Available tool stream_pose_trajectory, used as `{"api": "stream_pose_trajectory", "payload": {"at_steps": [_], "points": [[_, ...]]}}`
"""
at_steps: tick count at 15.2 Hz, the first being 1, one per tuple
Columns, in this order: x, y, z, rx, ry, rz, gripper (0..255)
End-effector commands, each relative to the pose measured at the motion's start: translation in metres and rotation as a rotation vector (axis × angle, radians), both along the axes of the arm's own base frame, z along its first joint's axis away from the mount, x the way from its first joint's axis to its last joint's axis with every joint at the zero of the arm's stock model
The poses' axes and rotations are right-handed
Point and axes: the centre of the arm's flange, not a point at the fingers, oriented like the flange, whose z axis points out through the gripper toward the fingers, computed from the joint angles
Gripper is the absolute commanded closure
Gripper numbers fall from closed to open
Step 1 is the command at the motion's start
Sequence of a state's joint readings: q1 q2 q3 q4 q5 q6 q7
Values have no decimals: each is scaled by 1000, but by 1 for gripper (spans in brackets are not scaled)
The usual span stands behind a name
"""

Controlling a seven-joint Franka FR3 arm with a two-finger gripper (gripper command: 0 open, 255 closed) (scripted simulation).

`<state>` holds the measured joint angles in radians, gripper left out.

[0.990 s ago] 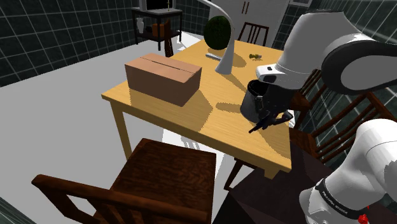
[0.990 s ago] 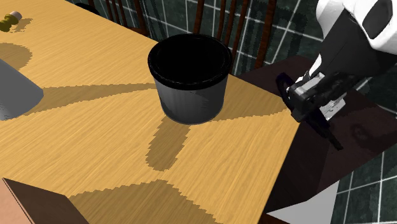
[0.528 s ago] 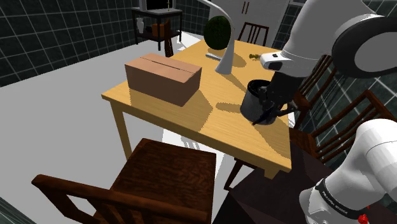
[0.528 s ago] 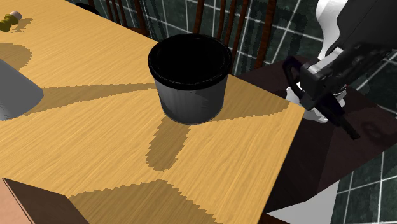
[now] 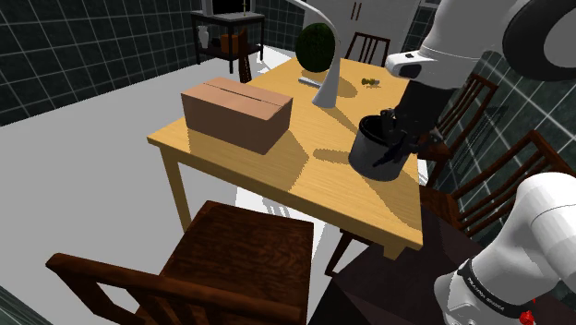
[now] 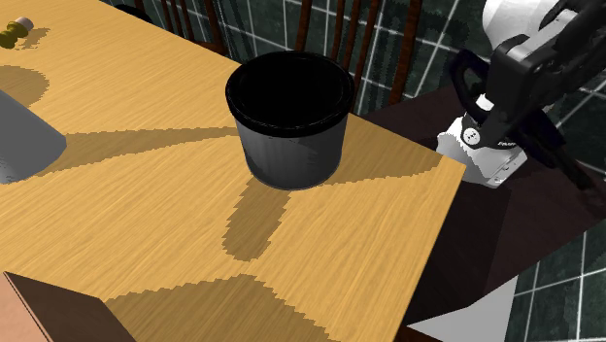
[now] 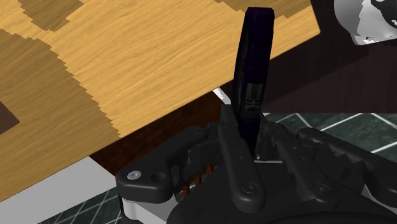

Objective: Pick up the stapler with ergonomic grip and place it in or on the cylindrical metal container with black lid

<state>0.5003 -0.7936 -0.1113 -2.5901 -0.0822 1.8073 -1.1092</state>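
Dark-tiled walls enclose one wooden tabletop (image 6: 136, 223). Lower left of the shoulder view: one dark wooden chair (image 5: 242, 254). On the tabletop: one brown cardboard box (image 5: 235, 113), centre left of that view, and one dark grey cylindrical container (image 6: 289, 136) with a black rim, upright near the tabletop's right-hand corner. One black end effector (image 7: 249, 130), upper right of the second exterior view, hangs beyond the tabletop's edge, apart from the container, clenched on one dark stapler (image 7: 254, 57) that juts from its grip.
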Motion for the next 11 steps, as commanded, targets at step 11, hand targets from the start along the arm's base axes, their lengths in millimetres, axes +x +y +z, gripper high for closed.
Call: {"api": "stream_pose_trajectory", "payload": {"at_steps": [11], "points": [[40, -69, 29, 0, 0, 0, 255]]}}
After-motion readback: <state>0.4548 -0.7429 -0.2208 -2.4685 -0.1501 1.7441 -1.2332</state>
